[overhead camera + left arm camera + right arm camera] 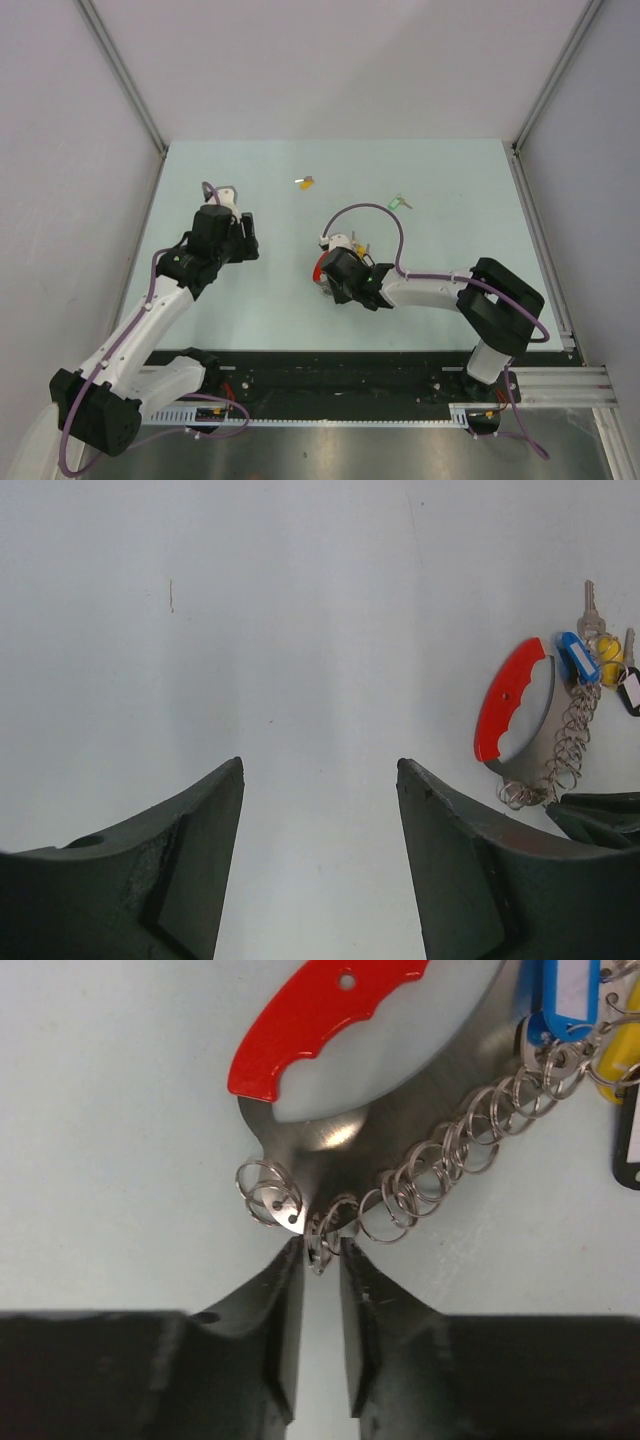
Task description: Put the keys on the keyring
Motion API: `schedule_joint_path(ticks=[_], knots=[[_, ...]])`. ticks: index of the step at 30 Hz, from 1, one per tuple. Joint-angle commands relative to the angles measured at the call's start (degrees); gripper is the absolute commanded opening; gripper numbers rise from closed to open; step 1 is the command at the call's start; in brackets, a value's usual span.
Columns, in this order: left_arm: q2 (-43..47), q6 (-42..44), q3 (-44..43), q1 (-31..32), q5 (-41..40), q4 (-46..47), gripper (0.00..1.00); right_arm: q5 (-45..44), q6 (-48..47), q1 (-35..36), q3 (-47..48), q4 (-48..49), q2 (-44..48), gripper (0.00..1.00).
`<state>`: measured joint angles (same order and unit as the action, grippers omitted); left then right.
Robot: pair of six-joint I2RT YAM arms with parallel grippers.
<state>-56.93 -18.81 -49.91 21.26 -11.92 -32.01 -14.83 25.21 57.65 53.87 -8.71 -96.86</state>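
The keyring, red-banded, lies on the bench. Jaws of the right gripper stand narrowed about its end ring; a pinch cannot be told. Jaws of the left gripper are spread, empty, nearby. The green-headed key and yellow-headed key lie beyond the keyring.

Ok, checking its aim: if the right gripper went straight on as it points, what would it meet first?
The right gripper would meet the small ring at the near end of the keyring, which sits between its tips; whether they touch it is unclear.
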Motion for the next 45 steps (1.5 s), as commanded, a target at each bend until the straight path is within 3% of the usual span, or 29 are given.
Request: schedule_joint_path(ticks=[1, 5, 11, 15, 21, 37, 45], knots=[[1.0, 1.5, 0.5, -0.5, -0.9, 1.0, 0.68, -3.8, -0.3, 0.2, 2.0, -2.8, 0.6, 0.19], [0.7, 1.5, 0.5, -0.5, -0.6, 1.1, 0.68, -4.7, -2.6, 0.3, 2.0, -4.9, 2.2, 0.18], [0.2, 1.7, 0.6, -0.5, -0.4, 1.0, 0.69, 1.2, -7.6, -0.2, 1.4, -3.3, 7.3, 0.37], [0.1, 1.8, 0.5, -0.5, -0.3, 1.0, 0.69, 3.7, -8.4, -2.6, -0.2, -1.2, 10.8, 0.4], [0.0, 1.8, 0.6, -0.5, -0.4, 1.0, 0.69, 8.6, -9.2, -6.3, -3.4, 0.9, 11.3, 0.24], [-0.3, 1.9, 0.6, -0.6, -0.4, 0.8, 0.7, 8.5, -12.2, -3.0, -5.1, 6.7, 3.8, 0.24], [-0.6, 1.9, 0.5, -0.6, -0.2, 0.8, 0.7, 12.6, -13.4, -1.5, -5.0, 7.7, 4.4, 0.24]])
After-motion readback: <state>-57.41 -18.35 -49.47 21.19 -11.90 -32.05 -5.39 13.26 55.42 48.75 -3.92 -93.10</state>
